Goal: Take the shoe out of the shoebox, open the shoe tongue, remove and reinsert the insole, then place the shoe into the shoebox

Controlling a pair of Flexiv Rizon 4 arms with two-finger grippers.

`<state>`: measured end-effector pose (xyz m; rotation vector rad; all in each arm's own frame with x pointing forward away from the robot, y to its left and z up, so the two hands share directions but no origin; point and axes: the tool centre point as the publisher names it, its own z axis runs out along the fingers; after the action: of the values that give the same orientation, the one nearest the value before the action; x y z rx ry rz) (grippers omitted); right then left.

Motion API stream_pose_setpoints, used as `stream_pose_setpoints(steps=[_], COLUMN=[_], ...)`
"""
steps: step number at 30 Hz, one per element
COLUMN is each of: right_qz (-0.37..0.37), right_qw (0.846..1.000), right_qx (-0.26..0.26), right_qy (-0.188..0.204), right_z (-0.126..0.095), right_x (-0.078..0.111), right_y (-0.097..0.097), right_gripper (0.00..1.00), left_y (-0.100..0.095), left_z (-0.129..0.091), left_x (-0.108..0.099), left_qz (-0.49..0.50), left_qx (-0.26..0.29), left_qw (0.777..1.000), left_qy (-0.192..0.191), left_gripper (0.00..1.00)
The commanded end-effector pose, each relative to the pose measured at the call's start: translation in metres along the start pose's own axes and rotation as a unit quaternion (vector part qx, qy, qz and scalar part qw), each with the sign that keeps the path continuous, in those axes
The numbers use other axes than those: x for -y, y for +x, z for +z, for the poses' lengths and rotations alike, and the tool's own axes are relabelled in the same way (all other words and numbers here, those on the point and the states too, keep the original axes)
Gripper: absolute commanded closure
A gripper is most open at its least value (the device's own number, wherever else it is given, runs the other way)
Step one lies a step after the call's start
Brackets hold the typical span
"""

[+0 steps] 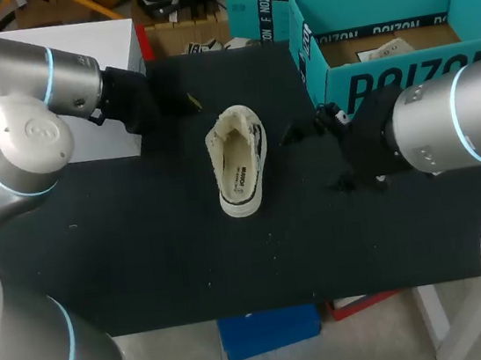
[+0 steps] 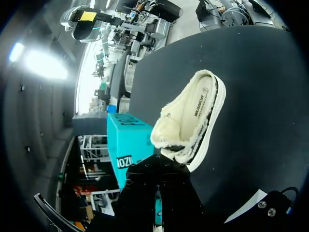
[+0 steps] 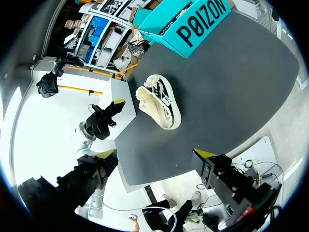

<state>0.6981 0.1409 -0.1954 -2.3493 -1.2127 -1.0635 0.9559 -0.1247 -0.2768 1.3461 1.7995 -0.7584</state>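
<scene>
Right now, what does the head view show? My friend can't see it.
A fleece-lined white shoe lies sole-down in the middle of a black table, outside the open teal shoebox at its far right corner. The left gripper and the open right gripper flank it, neither touching it.

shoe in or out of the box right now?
Out. The shoe sits sole-down, opening up, on the black table, beside the teal shoebox, not inside it.
</scene>
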Motion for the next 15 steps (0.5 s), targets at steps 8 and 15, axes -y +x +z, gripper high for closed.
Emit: stream_pose_setpoints(steps=[8,15], right_qz=[0.002,0.002], right_qw=[0.998,0.998], right_qx=[0.001,0.001], right_qy=[-0.056,-0.056], right_z=[0.006,0.006], right_x=[0.005,0.005], right_y=[0.002,0.002], right_gripper=[0.00,0.00], left_y=[-0.017,-0.008], left_z=[0.056,0.088], left_x=[-0.030,-0.028], left_qz=[0.007,-0.001], left_qx=[-0.031,-0.048], left_qw=[0.999,0.998], left_qy=[0.019,0.040], left_gripper=[1.00,1.00])
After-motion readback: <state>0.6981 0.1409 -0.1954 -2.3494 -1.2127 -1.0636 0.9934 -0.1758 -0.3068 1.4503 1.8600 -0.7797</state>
